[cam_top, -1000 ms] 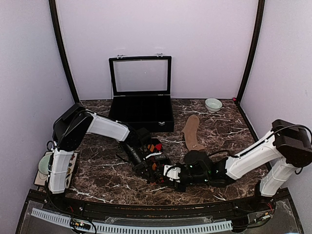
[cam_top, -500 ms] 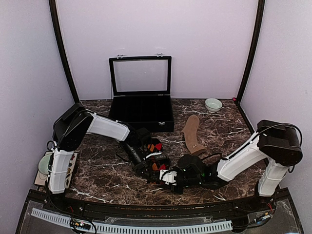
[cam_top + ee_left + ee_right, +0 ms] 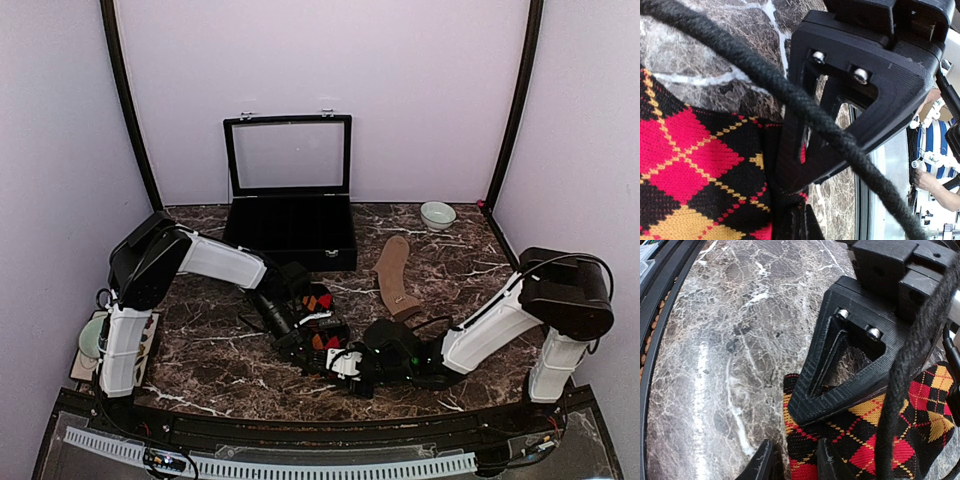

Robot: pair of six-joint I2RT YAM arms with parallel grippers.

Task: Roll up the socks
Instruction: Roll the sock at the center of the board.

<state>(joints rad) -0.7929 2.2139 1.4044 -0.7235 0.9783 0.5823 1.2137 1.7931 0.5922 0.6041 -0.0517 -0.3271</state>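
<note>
marble table (image 3: 200, 360), six o'clock: limp argyle sock (image 3: 865, 440) looked best taken by its edge. left gripper (image 3: 306, 340) clenched it; right gripper (image 3: 338, 358) was open around its end.

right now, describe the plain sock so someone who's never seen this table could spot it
Find the open black case at the back of the marble table. Just right of its front corner, short of the small bowl, a tan sock lies flat by itself. It is plain, with no pattern, unlike the red-and-black argyle sock bunched up nearer the front.
</note>
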